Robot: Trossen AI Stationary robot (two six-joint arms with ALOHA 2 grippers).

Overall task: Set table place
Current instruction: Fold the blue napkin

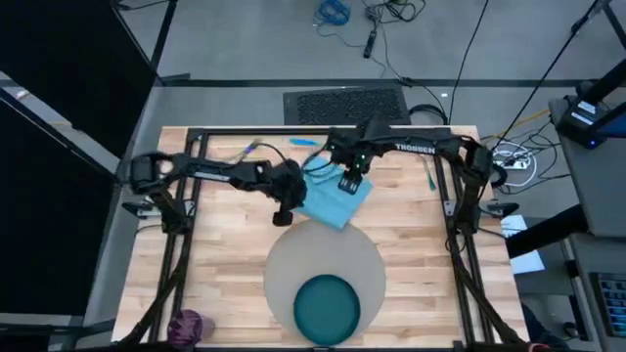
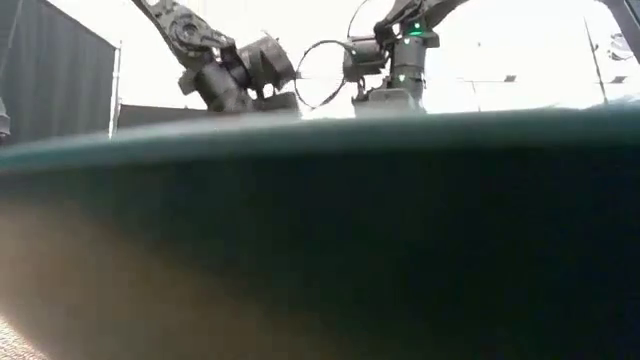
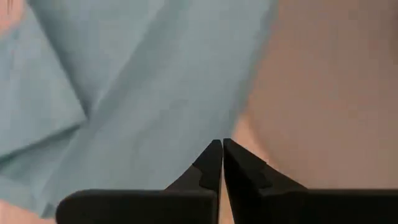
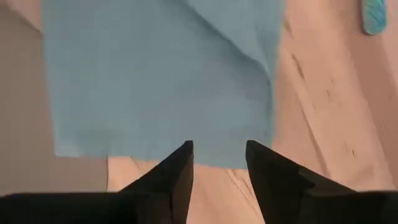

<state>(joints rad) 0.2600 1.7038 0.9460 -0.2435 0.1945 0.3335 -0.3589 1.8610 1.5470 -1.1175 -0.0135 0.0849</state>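
Currently both arms meet over the light blue cloth napkin (image 1: 333, 198), which lies on the butcher-block table (image 1: 225, 264) just beyond the far edge of the round grey mat (image 1: 284, 264); the napkin's near corner overlaps that mat's rim.

Left pincer (image 1: 284, 215): at the napkin's left edge, right where napkin and mat meet. Left wrist view shows its two dark fingers (image 3: 208, 165) pressed together, tips touching, nothing between them, with napkin cloth and grey mat just ahead.

Right pincer (image 1: 349, 184): over the napkin's right side. Right wrist view shows its fingers (image 4: 177, 171) apart, a clear gap between them, the napkin's edge just ahead of the tips. Cannot tell whether the tips touch the cloth.

Dark teal plate (image 1: 327, 307): sits on the mat, on the side away from the napkin, near the table's front edge. It fills most of the low view.

Purple cup (image 1: 190, 326): well to the left of the mat, by the table's front left corner.

Blue-handled cutlery: one piece (image 1: 252, 152) on the table beyond the napkin, to its left; one blue handle (image 4: 374, 15) shows in the right wrist view, off the napkin on bare wood.
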